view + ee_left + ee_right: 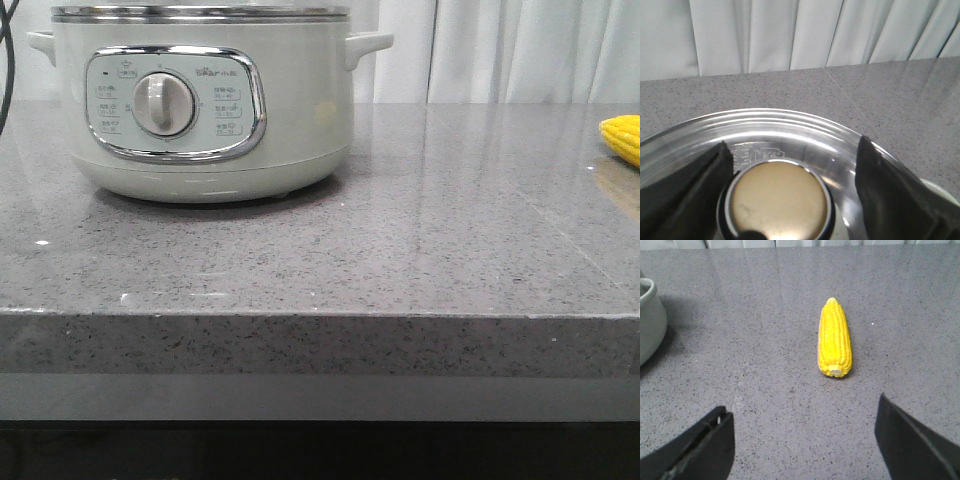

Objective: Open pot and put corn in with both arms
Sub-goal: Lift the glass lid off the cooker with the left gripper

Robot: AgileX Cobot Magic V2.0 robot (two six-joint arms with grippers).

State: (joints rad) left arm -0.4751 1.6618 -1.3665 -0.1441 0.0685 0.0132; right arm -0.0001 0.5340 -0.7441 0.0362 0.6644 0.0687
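The pot stands lidded on the surface; the left fingers are spread either side of its lid knob. The corn lies ahead of the spread right fingers, its long axis pointing away from them.

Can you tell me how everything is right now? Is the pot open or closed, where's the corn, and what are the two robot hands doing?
Large pale grey-green electric pot: upright on the grey counter.
Steel-rimmed glass lid: on the pot, closed.
Bright yellow corn cob: lying flat on the counter, apart from the pot, untouched.
Left gripper: fingers open on either side of the lid's round knob.
Right gripper: fingers open, empty, short of the corn.
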